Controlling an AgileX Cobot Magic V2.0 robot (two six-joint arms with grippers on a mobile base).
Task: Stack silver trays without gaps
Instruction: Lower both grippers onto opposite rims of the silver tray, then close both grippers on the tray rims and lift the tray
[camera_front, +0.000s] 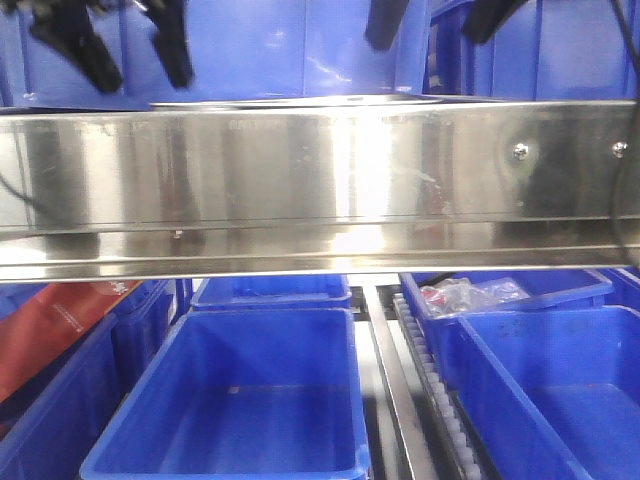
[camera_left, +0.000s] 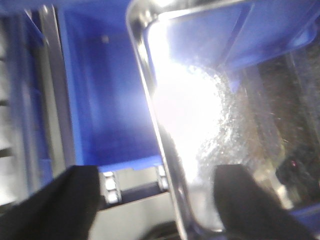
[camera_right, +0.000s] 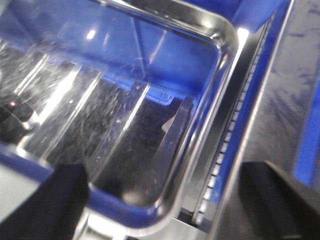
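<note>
A silver tray shows edge-on as a thin flat rim (camera_front: 300, 101) just above the broad steel rail. In the left wrist view the tray (camera_left: 210, 110) fills the right half, its left rim (camera_left: 150, 100) running between my open left gripper's (camera_left: 157, 200) black fingers. In the right wrist view the tray (camera_right: 115, 115) lies at left and centre, its rounded right corner (camera_right: 220, 50) between the spread fingers of my open right gripper (camera_right: 165, 200). In the front view both grippers hang above the tray: left (camera_front: 125, 50), right (camera_front: 435, 25). I cannot tell one tray from a stack.
The mirror-like steel rail with screw heads (camera_front: 320, 190) crosses the front view. Below it stand deep blue bins (camera_front: 250, 400), (camera_front: 560, 380), a roller track (camera_front: 430, 380) between them, and a bag of parts (camera_front: 470, 295). Blue bins stand behind the tray (camera_front: 280, 50).
</note>
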